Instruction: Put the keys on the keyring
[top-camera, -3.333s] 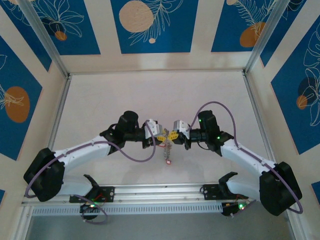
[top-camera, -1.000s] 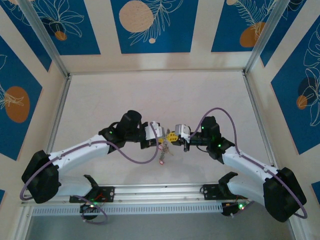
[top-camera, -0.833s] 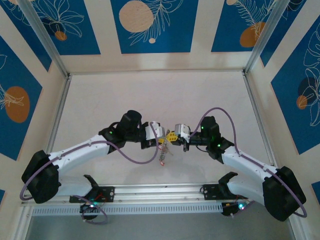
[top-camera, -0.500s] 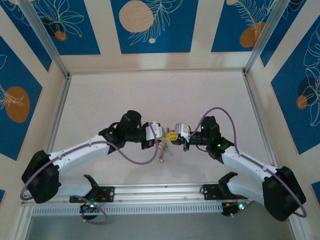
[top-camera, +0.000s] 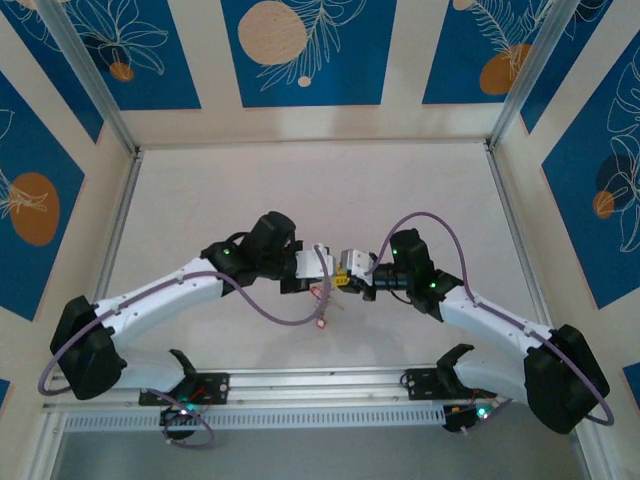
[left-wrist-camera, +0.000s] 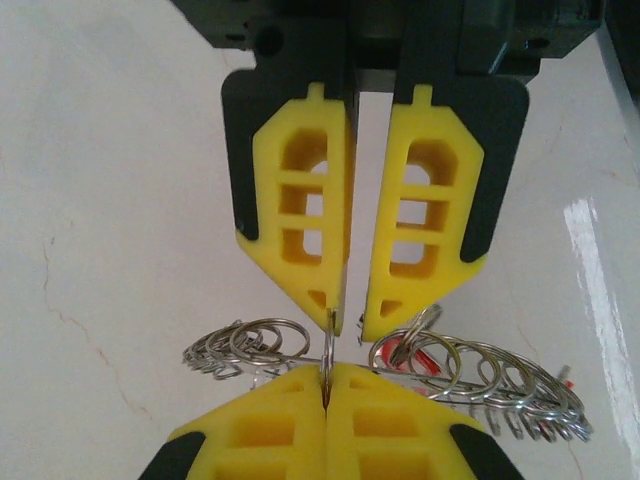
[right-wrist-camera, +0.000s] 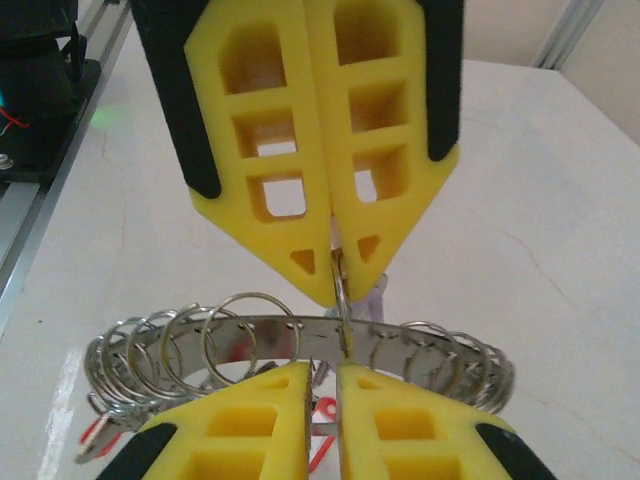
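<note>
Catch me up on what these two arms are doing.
The left gripper has its fingers shut on one small split ring hanging on the keyring, holding the bunch up. The right gripper faces it tip to tip, fingers slightly parted beside that same ring. Red-tagged keys dangle below.

Keys (top-camera: 321, 306) too small to tell apart; partly hidden behind keyring (right-wrist-camera: 290, 325).

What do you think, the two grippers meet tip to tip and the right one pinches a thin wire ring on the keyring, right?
No, the left gripper pinches the thin wire ring on the keyring; the right gripper has its jaws slightly apart. The right wrist view shows it.
</note>
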